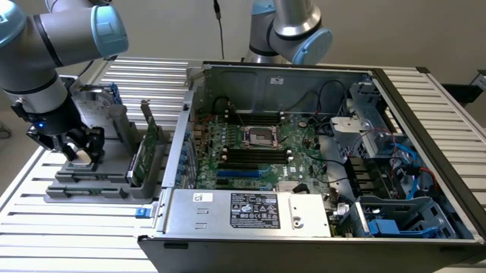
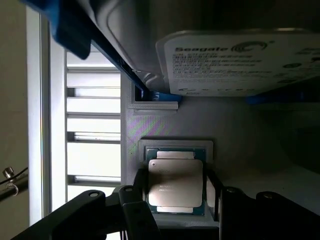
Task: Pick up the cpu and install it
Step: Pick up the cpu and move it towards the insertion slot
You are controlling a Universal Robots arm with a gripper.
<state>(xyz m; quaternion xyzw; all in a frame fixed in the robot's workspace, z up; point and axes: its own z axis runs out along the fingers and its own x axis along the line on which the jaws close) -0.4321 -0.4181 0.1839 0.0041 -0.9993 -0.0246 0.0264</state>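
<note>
The cpu [image 2: 175, 182], a small square chip with a dull silver top and pale rim, lies flat in a recess of the grey holder [image 2: 235, 130]. My gripper [image 2: 179, 196] straddles it. One dark finger [image 2: 131, 202] stands on each side of the chip, with each finger pressed against the chip's edge, so the gripper is closed on it. In the exterior view the gripper [image 1: 79, 151] is low over the grey holder [image 1: 91, 190], at that view's left. The dark square socket [image 1: 256, 136] sits in the middle of the motherboard inside the open computer case [image 1: 251, 219].
An upright silver hard drive [image 2: 230, 65] with blue handles stands in the holder just behind the chip [image 1: 95, 111]. A green card [image 1: 148, 151] stands upright in the right end of the holder, beside the case wall. A second arm [image 1: 292, 28] rises behind the case. The slatted table [image 1: 68, 239] runs along the front.
</note>
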